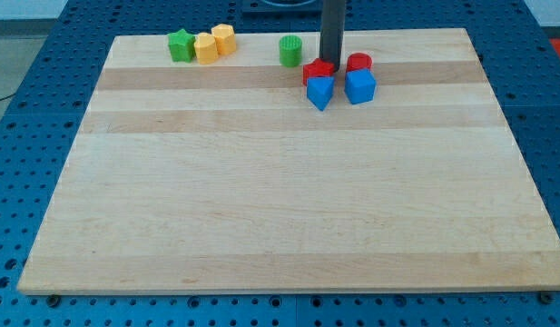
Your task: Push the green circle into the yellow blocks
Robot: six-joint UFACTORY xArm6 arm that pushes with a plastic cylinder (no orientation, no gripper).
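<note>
The green circle [290, 50] stands near the view's top, a little left of centre-right. Two yellow blocks [206, 47] [224, 38] sit touching each other at the top left, with a green star [181, 45] against their left side. My tip [331, 60] comes down just right of the green circle, a short gap away, and right behind a red block [319, 71]. The rod [333, 27] rises out of the view's top.
A second red block [358, 64], a blue block [359, 87] and another blue block [320, 93] cluster just right of and below my tip. The wooden board [280, 200] lies on a blue perforated table [25, 118].
</note>
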